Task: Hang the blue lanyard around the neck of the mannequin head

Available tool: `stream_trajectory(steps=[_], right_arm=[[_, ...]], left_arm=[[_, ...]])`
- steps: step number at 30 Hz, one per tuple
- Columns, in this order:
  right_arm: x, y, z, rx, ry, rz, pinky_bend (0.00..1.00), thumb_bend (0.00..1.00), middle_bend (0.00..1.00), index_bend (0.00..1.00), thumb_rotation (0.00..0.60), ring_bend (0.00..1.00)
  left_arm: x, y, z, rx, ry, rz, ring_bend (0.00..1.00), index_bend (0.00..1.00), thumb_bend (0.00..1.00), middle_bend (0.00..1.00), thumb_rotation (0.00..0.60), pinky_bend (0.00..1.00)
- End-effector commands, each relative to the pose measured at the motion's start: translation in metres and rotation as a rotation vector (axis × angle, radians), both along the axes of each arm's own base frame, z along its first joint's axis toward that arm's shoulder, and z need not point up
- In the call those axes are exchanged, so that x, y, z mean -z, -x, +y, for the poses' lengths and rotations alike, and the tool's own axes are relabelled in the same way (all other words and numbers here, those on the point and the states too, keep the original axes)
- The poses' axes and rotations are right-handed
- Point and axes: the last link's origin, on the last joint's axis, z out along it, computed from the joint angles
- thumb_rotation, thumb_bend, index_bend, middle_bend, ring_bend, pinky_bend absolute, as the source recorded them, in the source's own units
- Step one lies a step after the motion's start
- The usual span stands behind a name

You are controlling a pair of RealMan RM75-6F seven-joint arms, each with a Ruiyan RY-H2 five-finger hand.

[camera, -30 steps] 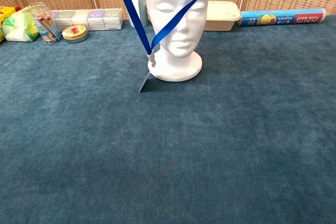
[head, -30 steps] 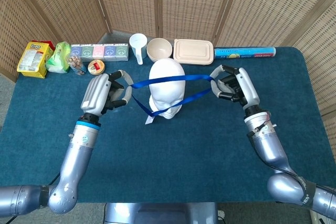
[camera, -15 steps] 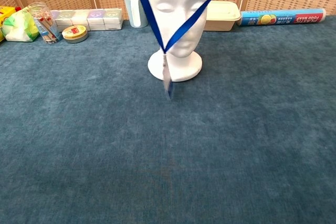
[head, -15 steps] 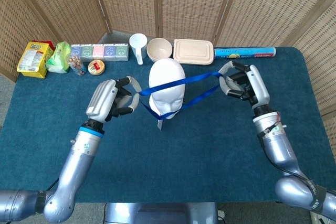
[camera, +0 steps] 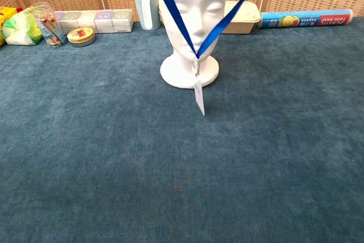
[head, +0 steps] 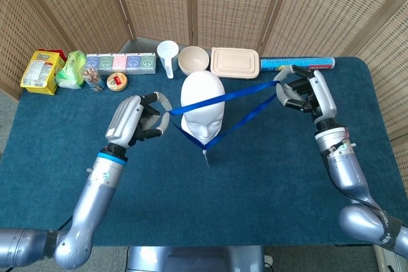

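Right robot hand (head: 305, 93) has swung outward, pulling the blue lanyard (head: 245, 114) taut across the mannequin head (head: 202, 109); left robot hand (head: 137, 119) grips its other end. Loop not yet around neck; badge dangles in front.

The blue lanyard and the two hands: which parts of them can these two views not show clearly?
- Chest view: the blue lanyard runs off the top edge, so both hands are outside the frame.
- Head view: the left hand and right hand hide the strap ends under their fingers.
- Chest view: print on the hanging tag is too small to read.
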Motion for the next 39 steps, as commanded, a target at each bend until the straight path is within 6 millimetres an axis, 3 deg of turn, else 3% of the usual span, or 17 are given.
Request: stream_trajectory(steps=[1,23,39], right_arm=[[0.006,0.000,-0.009,0.003,-0.017,0.004,1.00,0.54,0.99,0.66,0.600,1.00],[0.033,-0.008,-0.045,0.044,-0.070,0.033,1.00,0.54,0.99,0.66,0.600,1.00],[0.052,-0.025,-0.061,0.038,-0.092,0.034,1.00,0.54,0.99,0.67,0.600,1.00]], left_arm=[[0.007,0.005,0.011,-0.041,0.024,-0.024,1.00,0.72,0.54,1.00,0.600,1.00],[0.023,0.020,0.045,-0.168,0.055,-0.177,1.00,0.72,0.53,1.00,0.600,1.00],[0.021,0.029,0.061,-0.229,0.044,-0.224,1.00,0.72,0.53,1.00,0.599,1.00]])
